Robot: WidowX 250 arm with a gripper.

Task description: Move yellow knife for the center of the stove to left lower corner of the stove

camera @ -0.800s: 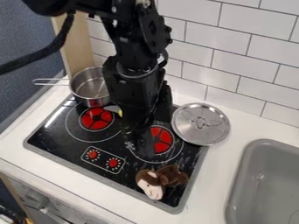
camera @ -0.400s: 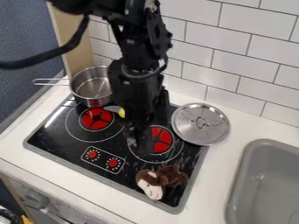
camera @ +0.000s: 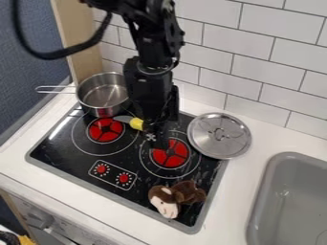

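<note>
Black gripper has drawn back from the right burner, near the yellow knife; whether it's spread or pinching, I cannot tell.

Arm back — more knife vis.

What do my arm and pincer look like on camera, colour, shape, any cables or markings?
The arm is black throughout, built of chunky, boxy segments with small pale spots, perhaps screws. A thick black cable loops off its upper part. The pincer is black too, with a small pale star-like mark beside it.
</note>
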